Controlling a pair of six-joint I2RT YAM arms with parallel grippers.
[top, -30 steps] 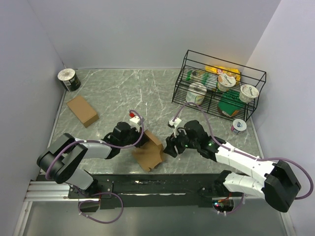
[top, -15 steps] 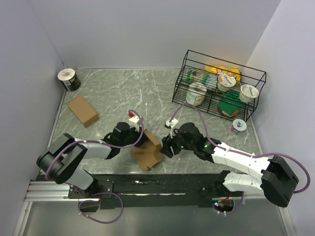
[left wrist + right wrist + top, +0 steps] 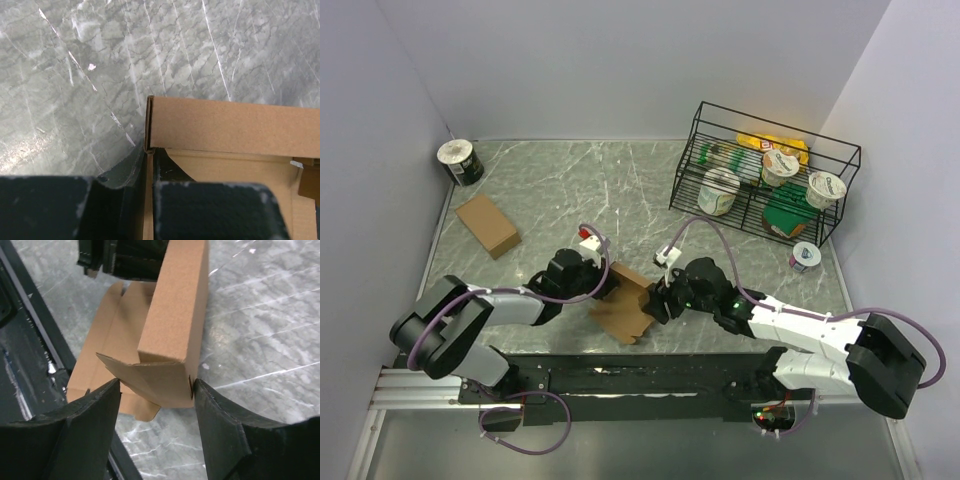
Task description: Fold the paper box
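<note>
Brown plain cardboard made up the half-folded paper box, which lay close to the near edge of the grey marbled bench, about midway along it, between the two arms. One long wall of it stood raised, as did the flap at its right end, while the rest lay toward the near edge. The left pincer was closed on the box from the left, a thin cardboard wall clamped between its black fingers. The right pincer faced it from the right with its jaws apart, one finger on each side of the raised wall's end; whether they touched the cardboard could not be told. Farther back, near the left edge, a fully formed flat brown cardboard box lay well apart. Near the right edge a small white cup with a purple rim stood just beside a black wire rack holding white yogurt tubs. At the far left corner stood a short dark roll with a white top.
</note>
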